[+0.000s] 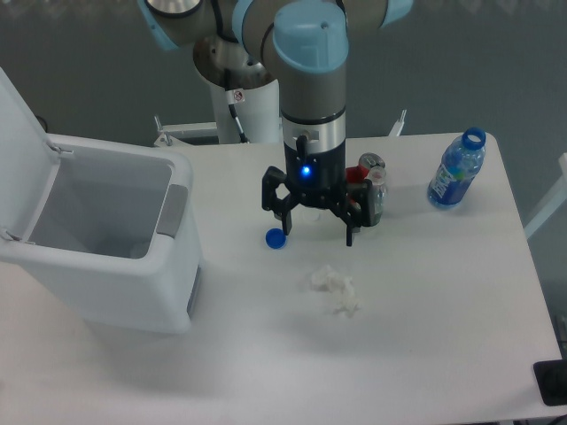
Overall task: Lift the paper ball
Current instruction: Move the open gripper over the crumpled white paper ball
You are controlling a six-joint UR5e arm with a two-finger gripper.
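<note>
The gripper hangs with fingers spread wide and holds nothing. The paper ball lies on the table, near and in front of the gripper. No grasp made yet; descent, closure and lift all remain.

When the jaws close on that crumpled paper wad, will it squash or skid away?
The paper ball looks loosely crumpled, so it will probably squash rather than resist. It seems very light, so an off-centre touch from the open gripper might nudge it. Its lumpy shape makes rolling unlikely.

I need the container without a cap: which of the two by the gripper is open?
The small clear bottle next to the can looks open; the can beside the gripper looks crushed.
</note>
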